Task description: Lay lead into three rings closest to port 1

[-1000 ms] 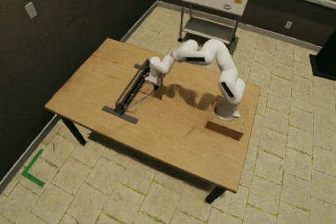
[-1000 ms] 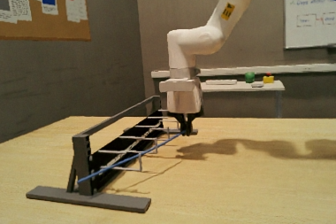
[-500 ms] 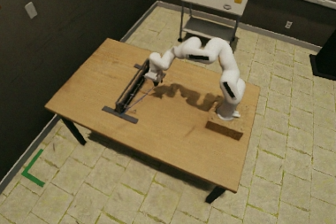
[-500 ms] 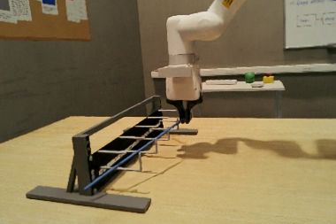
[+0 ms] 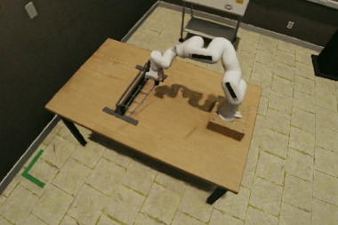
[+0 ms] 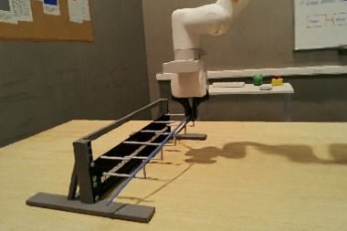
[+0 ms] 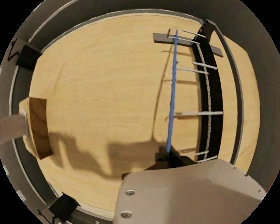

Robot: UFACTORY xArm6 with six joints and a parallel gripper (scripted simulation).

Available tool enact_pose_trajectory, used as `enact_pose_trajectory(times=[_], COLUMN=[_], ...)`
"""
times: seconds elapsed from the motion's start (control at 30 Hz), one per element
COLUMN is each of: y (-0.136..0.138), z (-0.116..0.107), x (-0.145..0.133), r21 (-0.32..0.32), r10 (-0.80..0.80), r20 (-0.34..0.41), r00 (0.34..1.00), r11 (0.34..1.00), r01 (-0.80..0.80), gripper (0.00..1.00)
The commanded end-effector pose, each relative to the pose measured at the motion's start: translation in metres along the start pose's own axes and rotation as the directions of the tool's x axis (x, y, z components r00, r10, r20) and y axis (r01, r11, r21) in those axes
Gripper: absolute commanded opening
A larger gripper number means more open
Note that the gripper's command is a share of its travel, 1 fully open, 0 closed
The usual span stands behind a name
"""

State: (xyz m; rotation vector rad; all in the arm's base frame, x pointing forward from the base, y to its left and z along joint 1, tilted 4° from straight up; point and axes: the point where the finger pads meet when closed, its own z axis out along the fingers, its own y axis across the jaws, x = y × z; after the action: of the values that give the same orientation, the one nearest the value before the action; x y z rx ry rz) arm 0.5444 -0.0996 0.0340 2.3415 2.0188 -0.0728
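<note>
The blue lead (image 6: pixel 152 154) (image 7: pixel 173 90) runs almost straight along the outer ends of the steel rings (image 6: pixel 118 157) (image 7: pixel 191 114). Its near end hangs low by the rack's near foot in the exterior view, and its other visible part rises to the fingertips. My gripper (image 5: pixel 156 84) (image 6: pixel 191 117) (image 7: pixel 164 154) is shut on the lead, beside the rack's far part. The black rack (image 5: pixel 129 92) (image 6: pixel 82 166) (image 7: pixel 217 102) stands upright on its feet. Whether the lead lies inside the rings is unclear. Port 23 and the plug cannot be made out; the port numbers are unreadable.
The rack's near foot (image 5: pixel 120 116) (image 6: pixel 130 211) and far foot (image 6: pixel 191 137) rest on the wooden table (image 5: pixel 178 131). The rack's upper bar (image 6: pixel 123 120) runs behind the rings. The arm's wooden base block (image 5: pixel 226 129) (image 7: pixel 39 127) stands across the table.
</note>
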Motion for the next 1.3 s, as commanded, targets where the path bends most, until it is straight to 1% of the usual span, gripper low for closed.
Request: enact_pose_trajectory(times=[0.0,0.17,0.3,0.37,0.87,1.27], y=[0.002,0.006,0.045,0.055,0.055,0.050], z=[-0.004,-0.004,-0.004,-0.004,-0.004,-0.004], x=[0.000,0.000,0.004,0.005,0.005,0.014], r21=[-0.005,-0.005,-0.005,-0.006,-0.005,-0.005], r10=[0.000,-0.002,-0.020,-0.025,-0.023,-0.005], r20=[0.000,0.000,0.000,0.000,0.000,0.000], r00=[1.000,1.000,1.000,1.000,1.000,1.000], r11=[1.000,1.000,1.000,1.000,1.000,1.000], r01=[0.000,0.002,0.020,0.025,0.023,0.005], gripper=[0.00,0.00,0.00,0.00,0.00,0.00])
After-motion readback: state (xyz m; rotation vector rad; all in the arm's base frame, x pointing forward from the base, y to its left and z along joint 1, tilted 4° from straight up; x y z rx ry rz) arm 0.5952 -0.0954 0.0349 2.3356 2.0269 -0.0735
